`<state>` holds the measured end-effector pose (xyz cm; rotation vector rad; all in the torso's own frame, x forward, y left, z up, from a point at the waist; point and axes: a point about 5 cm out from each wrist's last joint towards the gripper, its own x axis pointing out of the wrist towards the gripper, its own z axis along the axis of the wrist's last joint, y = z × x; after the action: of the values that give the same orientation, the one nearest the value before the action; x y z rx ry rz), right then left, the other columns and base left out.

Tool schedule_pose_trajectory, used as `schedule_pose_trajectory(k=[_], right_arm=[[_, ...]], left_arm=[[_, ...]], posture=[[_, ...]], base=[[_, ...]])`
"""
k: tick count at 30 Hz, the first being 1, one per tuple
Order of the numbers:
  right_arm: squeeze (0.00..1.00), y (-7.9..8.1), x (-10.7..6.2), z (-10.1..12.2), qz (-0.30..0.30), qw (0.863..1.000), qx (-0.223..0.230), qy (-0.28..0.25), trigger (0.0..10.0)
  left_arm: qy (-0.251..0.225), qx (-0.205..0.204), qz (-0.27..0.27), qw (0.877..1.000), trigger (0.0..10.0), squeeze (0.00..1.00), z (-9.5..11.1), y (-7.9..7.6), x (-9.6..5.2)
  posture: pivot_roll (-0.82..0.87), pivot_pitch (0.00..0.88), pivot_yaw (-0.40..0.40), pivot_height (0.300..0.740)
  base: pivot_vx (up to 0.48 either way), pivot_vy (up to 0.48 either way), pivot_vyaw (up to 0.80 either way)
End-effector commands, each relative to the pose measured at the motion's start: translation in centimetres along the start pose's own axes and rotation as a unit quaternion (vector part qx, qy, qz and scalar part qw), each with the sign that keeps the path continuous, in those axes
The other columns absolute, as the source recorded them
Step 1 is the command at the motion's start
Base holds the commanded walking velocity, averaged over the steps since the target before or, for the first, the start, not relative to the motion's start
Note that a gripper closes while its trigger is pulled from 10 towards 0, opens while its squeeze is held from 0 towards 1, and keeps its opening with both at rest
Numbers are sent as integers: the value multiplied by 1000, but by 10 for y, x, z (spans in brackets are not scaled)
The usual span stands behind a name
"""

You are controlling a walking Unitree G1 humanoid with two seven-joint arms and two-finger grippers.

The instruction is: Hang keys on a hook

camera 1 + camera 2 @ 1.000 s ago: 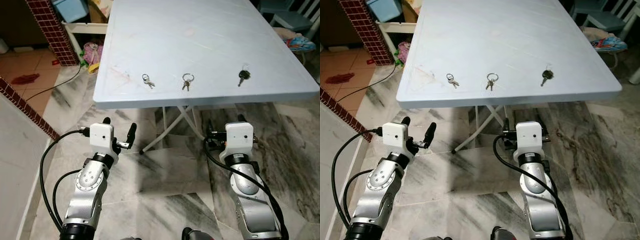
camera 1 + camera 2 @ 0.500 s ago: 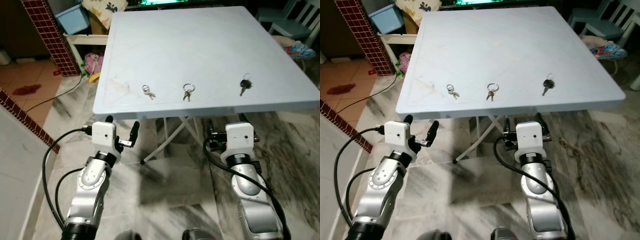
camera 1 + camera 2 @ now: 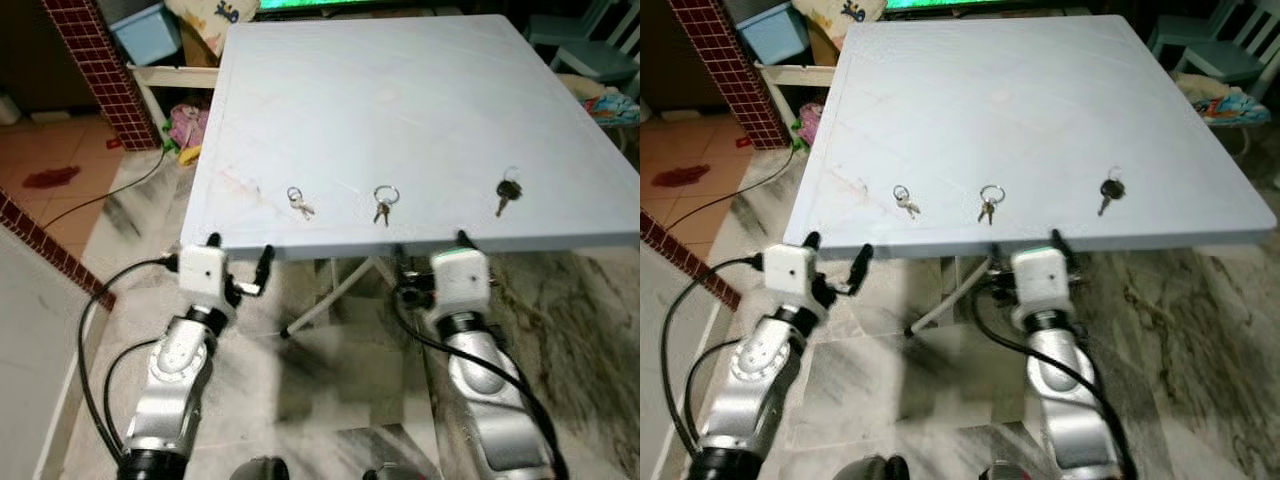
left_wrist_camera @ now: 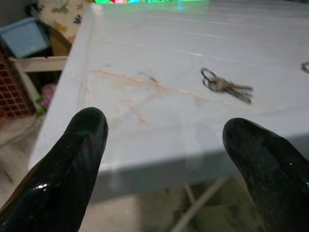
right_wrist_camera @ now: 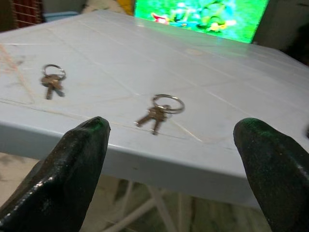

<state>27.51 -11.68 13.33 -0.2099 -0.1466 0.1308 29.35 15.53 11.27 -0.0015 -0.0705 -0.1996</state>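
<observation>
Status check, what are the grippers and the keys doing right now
Left gripper and right gripper at table edge, jaws open, empty. Three key sets lie untouched. Nothing blocking them.

Even, soft indoor light; the pale table shows mild glare. Floor at six o'clock is smeared, perhaps by motion. In the wrist views the near black fingers are blurred and glossy.

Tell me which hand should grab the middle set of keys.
Right. The right hand is open at the table edge with the middle keys lying straight ahead between its fingers. The left hand, also open, faces the left keys instead.
</observation>
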Motion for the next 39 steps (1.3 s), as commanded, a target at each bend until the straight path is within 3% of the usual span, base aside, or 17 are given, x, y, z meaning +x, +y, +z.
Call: schedule_pose_trajectory(k=[1, 7, 15, 22, 23, 31, 39], right_arm=[[0, -7, -1, 0, -8, 1000, -3, -1, 10000], [0, -3, 0, 1, 8, 1000, 8, 0, 10000], [0, 14, 5, 8, 51, 998, 21, -12, 10000], [0, 22, 25, 10, 70, 997, 28, -8, 10000], [0, 22, 35, 8, 68, 997, 23, -2, 10000], [0, 24, 70, 5, 75, 997, 27, 17, 10000], [0, 38, 91, 18, 103, 995, 18, -2, 10000]], left_arm=[[4, -2, -3, 1000, 10000, 0, -1, -3, 0], [0, -4, 6, 1000, 10000, 0, 0, 0, -2], [-8, 39, 38, 998, 10000, 0, 5, 20, -13], [-6, 70, 59, 996, 10000, 0, 11, 37, -27], [0, 72, 62, 995, 10000, 0, 10, 39, -32], [16, 73, 72, 995, 10000, 0, 11, 38, -51], [13, 74, 78, 994, 10000, 0, 17, 36, -57]], posture=[[-107, 183, 49, 740], [-105, 187, 52, 740], [-77, 208, 60, 740], [-19, 237, 69, 740], [-3, 244, 69, 740], [91, 265, 72, 740], [139, 261, 69, 740]], base=[[262, 0, 0], [44, 0, 0], [0, 0, 0], [0, 0, 0], [0, 0, 0], [0, 0, 0], [0, 0, 0]])
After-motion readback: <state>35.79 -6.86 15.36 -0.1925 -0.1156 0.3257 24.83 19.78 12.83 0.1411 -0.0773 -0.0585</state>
